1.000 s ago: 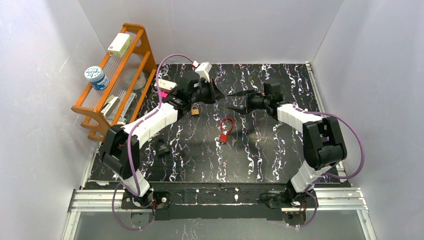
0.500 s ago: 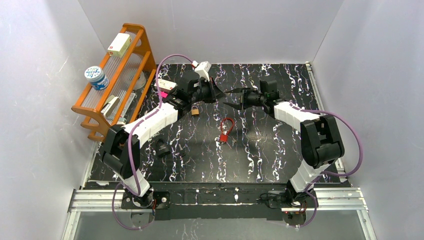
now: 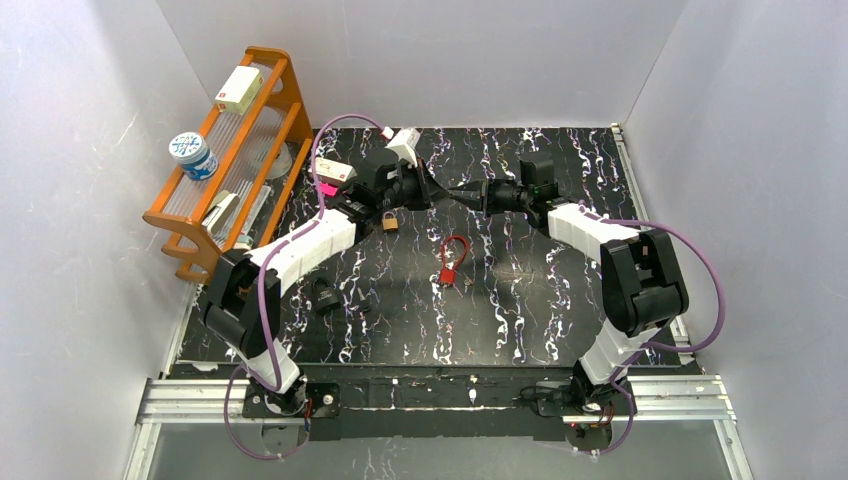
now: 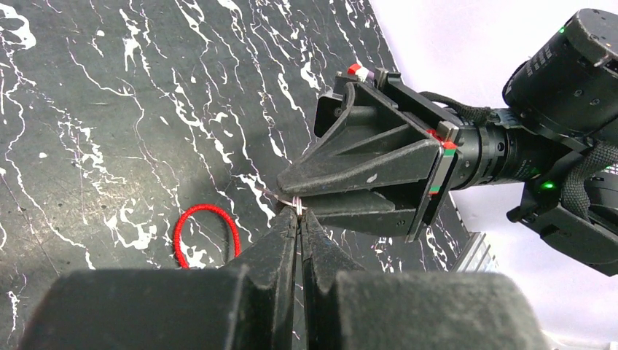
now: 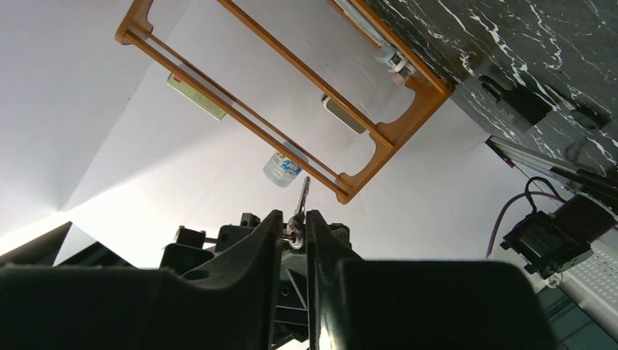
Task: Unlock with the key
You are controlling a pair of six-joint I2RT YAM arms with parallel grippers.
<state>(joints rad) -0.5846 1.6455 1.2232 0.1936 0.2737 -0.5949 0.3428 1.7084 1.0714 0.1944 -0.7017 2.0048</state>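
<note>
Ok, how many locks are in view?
3: brass lock by the left arm, red lock mid-table, black lock front left. Arms may hide others.

— Where is the key?
— The small silver key (image 5: 299,206) is up off the table (image 3: 560,320), above the far middle of the surface. The right gripper (image 5: 294,216) is closing around it, blade poking past the fingertips, and its wire ring sits at the pinched tips of the left gripper (image 4: 299,215).
— And the lock?
— The brass padlock (image 3: 389,222) sits nearby, toward the far left corner.
</note>
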